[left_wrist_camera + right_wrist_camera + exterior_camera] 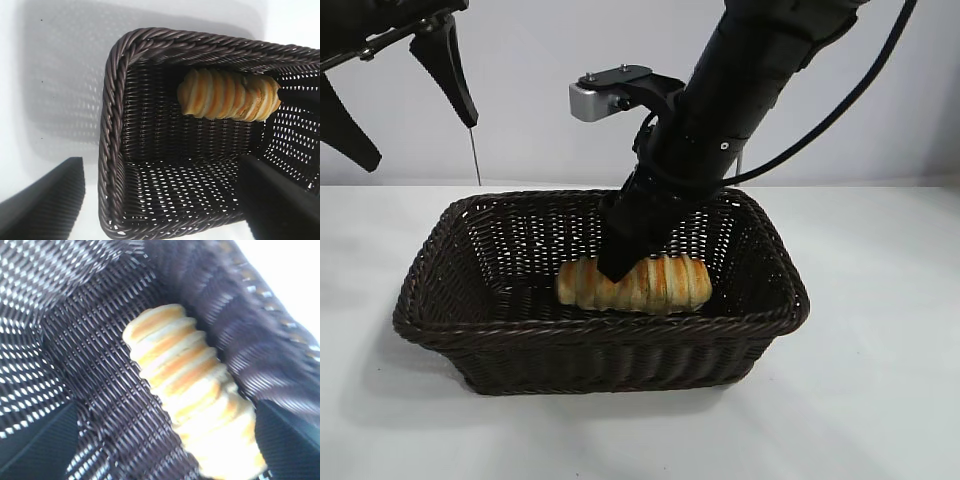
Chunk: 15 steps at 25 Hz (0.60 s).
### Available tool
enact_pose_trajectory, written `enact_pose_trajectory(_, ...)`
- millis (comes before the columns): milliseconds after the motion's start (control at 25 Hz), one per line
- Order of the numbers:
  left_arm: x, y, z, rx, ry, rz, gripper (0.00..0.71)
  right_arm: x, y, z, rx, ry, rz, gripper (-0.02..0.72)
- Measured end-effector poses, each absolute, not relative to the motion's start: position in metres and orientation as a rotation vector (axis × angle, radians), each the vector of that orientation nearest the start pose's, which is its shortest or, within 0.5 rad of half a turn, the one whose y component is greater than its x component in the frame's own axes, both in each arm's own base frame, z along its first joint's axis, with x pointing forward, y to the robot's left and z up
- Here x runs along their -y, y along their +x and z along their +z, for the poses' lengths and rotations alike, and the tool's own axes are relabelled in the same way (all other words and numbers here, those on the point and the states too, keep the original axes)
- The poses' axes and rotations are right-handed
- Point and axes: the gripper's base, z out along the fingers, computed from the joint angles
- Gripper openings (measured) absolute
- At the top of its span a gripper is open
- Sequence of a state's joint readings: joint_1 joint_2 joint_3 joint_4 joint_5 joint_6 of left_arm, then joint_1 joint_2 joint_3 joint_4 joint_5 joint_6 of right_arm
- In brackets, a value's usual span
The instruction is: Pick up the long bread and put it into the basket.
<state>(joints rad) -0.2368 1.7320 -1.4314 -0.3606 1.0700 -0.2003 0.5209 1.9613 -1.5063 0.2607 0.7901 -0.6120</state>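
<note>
On the white table (880, 400) sits the dark wicker basket (440, 300); the long bread (660, 285) lies on its floor. The right gripper (618, 262) hangs just above the loaf, jaws spread – gripping nothing. The left gripper (405, 110) waits high at the side, jaws open.

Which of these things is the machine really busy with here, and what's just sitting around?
Part of the job:
- long bread, lying inside the basket
- basket
- right tool, open, just above the bread

Just there:
- left tool, open, parked up high beside the basket
- white table
</note>
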Motion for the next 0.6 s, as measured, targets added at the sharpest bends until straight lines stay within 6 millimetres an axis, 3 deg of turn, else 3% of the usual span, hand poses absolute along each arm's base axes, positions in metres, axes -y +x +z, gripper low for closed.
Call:
enact_pose_trajectory(200, 0.112, 0.343, 0.282, -2.879, -0.133, -0.575, 0.598, -0.225, 0.36, 0.233, -2.437, -1.258, 0.275, 0.693)
enact_pose_trajectory(600, 0.112, 0.343, 0.282, -2.879, -0.133, -0.575, 0.598, -0.218, 0.359, 0.243, -2.63, -1.0, 0.238, 0.694)
